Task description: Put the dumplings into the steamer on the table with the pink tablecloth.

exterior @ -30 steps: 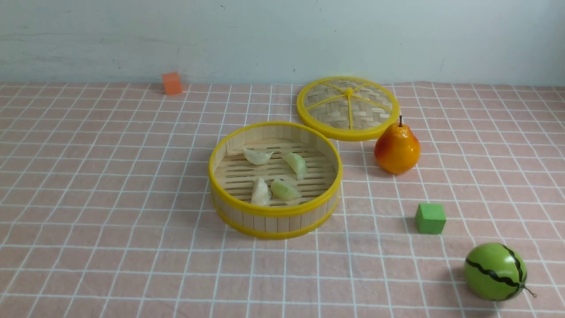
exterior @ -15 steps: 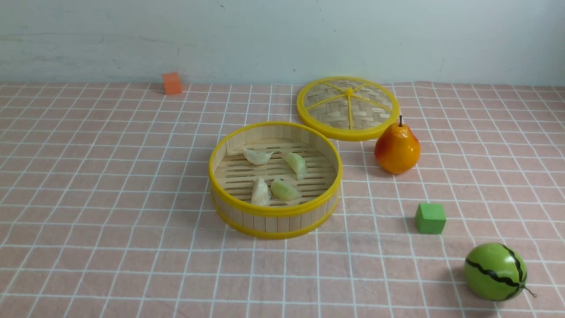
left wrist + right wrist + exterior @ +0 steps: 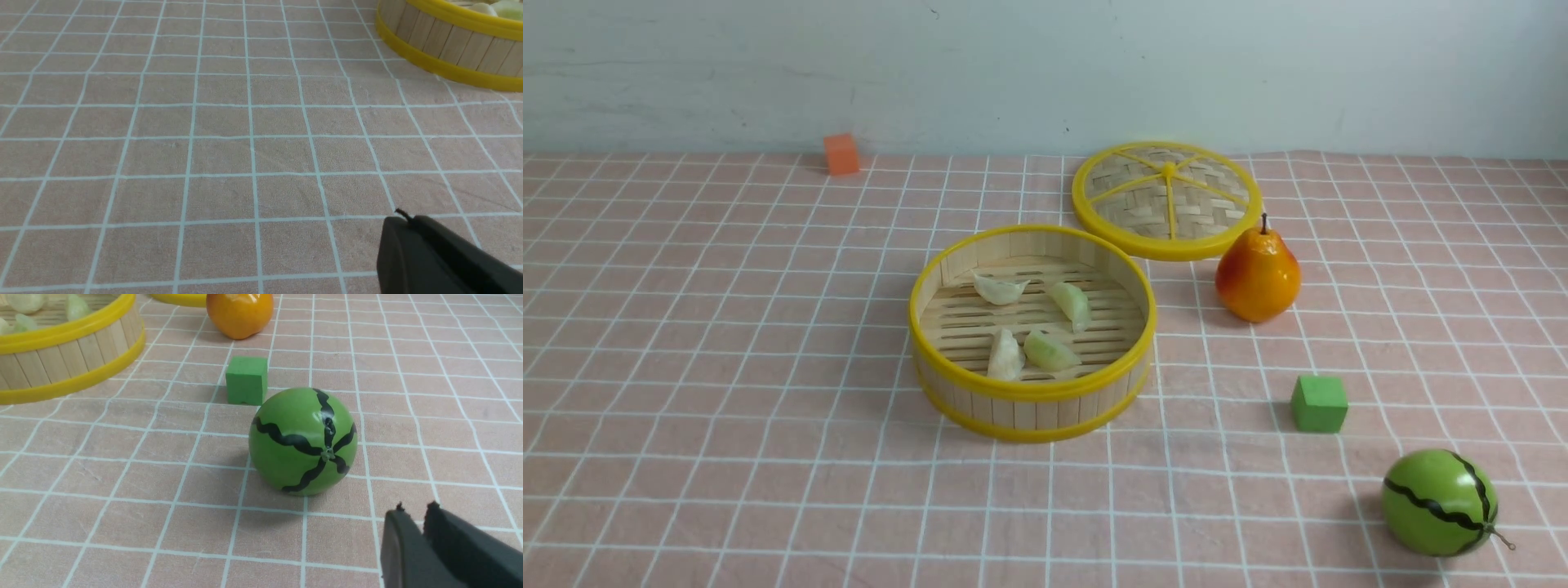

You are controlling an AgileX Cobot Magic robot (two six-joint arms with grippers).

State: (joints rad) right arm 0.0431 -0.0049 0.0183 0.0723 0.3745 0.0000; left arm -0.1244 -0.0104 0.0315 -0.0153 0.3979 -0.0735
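Note:
The steamer (image 3: 1032, 410) stands mid-table on the pink tablecloth (image 3: 727, 343). Inside lie the dumplings: a cream-white one (image 3: 1000, 288), a pale green one (image 3: 1072, 304), a cream-white one (image 3: 1005, 356) and a pale green one (image 3: 1050, 351). Neither gripper shows in the front view. In the left wrist view my left gripper (image 3: 404, 220) is shut and empty over bare cloth, well short of the steamer (image 3: 449, 45). In the right wrist view my right gripper (image 3: 412, 512) is slightly open and empty, just short of the toy watermelon; the steamer (image 3: 61, 363) is far off.
The woven yellow-rimmed lid (image 3: 1167, 200) lies behind the steamer. An orange pear (image 3: 1257, 274) stands to its right, then a green cube (image 3: 1318, 403) and a toy watermelon (image 3: 1439, 502) near the front right. An orange cube (image 3: 840, 153) sits by the back wall.

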